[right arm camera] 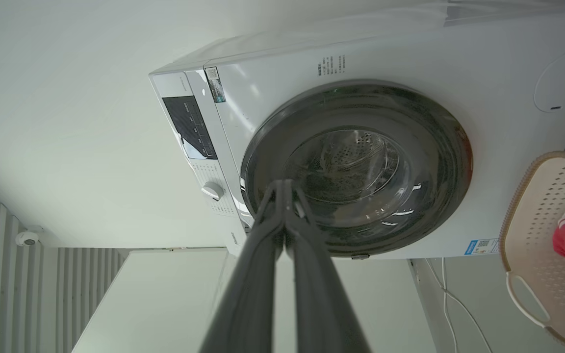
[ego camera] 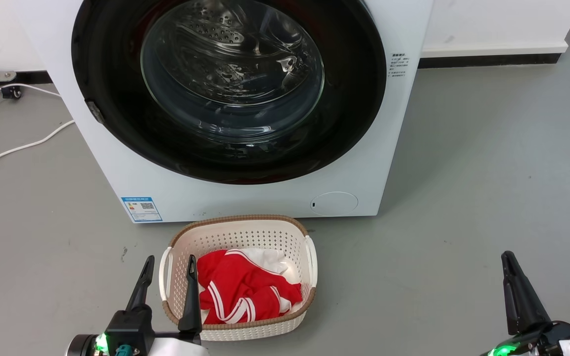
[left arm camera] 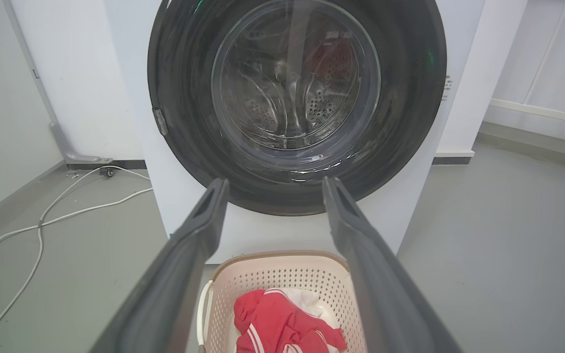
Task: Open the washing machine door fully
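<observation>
The white washing machine stands straight ahead on the grey floor. Its round glossy black door with the clear glass bowl lies flat against the front, a small latch tab on its left rim. My left gripper is open low at the left, over the basket's left edge, well short of the door. My right gripper is low at the right, far from the machine. In the right wrist view its fingers touch at the tips, holding nothing, with the door beyond.
A cream perforated laundry basket with red and white clothes sits on the floor directly before the machine. White cables trail over the floor at the left. Open grey floor lies to the right, a white wall behind.
</observation>
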You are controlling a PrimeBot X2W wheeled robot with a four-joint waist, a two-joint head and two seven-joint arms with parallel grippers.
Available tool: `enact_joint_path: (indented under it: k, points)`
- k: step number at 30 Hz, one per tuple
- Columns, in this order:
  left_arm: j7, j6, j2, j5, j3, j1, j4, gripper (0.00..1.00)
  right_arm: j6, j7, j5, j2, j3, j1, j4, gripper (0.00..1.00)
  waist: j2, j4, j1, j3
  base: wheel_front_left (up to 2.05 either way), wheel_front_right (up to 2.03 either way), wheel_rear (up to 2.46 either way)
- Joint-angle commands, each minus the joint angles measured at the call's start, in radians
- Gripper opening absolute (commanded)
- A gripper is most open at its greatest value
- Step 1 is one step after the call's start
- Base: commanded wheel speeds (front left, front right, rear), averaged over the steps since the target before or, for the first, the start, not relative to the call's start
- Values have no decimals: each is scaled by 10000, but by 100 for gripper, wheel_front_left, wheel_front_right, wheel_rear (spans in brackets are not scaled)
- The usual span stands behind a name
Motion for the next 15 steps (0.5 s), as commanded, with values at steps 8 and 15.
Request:
enact_joint_path:
  k: [8, 15]
  points:
    - [-28, 74, -6, -3, -2, 8, -40, 100, -3, 258, -580, -7, -62, 132, 8, 0, 0, 14, 0, 20, 0, 0, 0]
    - [-28, 83, -7, 43, -23, -74, -85, 100, -3, 147, -583, -8, 91, 59, 40, 0, 0, 69, 0, 141, 0, 0, 0]
